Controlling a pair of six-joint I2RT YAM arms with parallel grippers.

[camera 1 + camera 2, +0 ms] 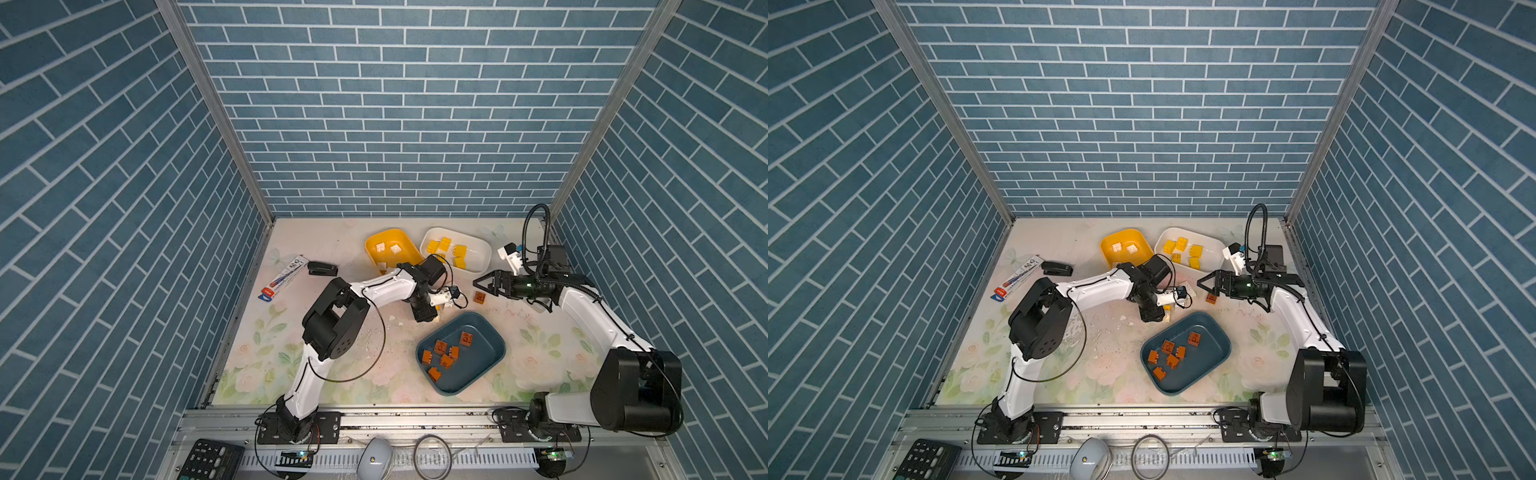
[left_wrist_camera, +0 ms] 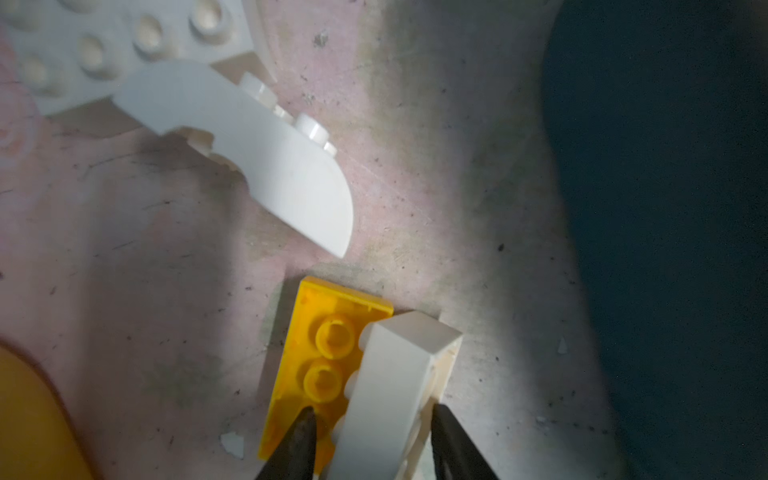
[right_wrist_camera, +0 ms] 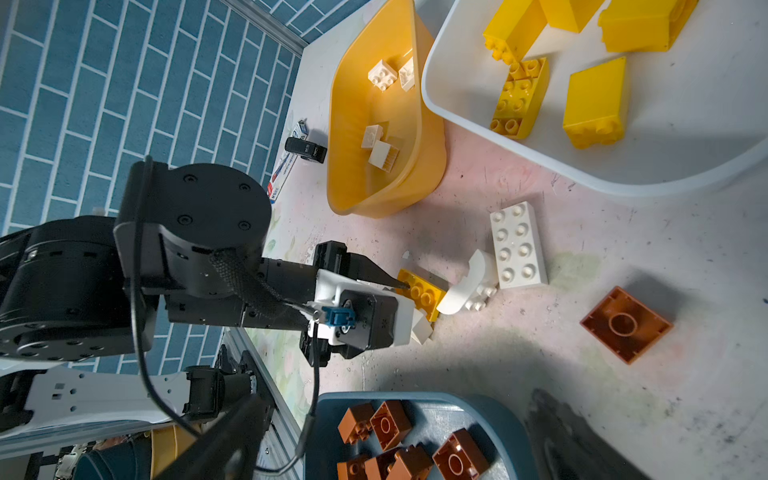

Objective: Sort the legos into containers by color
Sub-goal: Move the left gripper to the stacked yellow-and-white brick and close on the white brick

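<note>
Yellow tub (image 1: 372, 249), white tub (image 1: 478, 254), teal tub (image 1: 478, 357) held sorted bricks (image 1: 440, 345); five lay loose on the worktop (image 1: 395, 374). Left hand (image 2: 374, 415) straddled a white brick (image 2: 399, 365), grip unclear; right hand (image 1: 478, 284) gaped empty.

Floral counter (image 1: 540, 332) carries three tubs: mustard tub (image 1: 390, 235), white tub (image 1: 478, 249), teal tub (image 1: 478, 357). Stapler (image 1: 322, 269) and pen pack (image 1: 284, 272) by the left edge, loose brown brick (image 1: 480, 297) between white and teal tubs.

You've got glossy hard plastic on the yellow plate (image 2: 316, 357) and the white brick (image 2: 390, 395) just beside the teal tub (image 1: 482, 353), which is smooth satin plastic. The table mat (image 2: 457, 166) under them is matt, scuffed and dirt-speckled. The yellow tub (image 3: 374, 183) beyond the teal tub is shiny, slightly translucent plastic.
</note>
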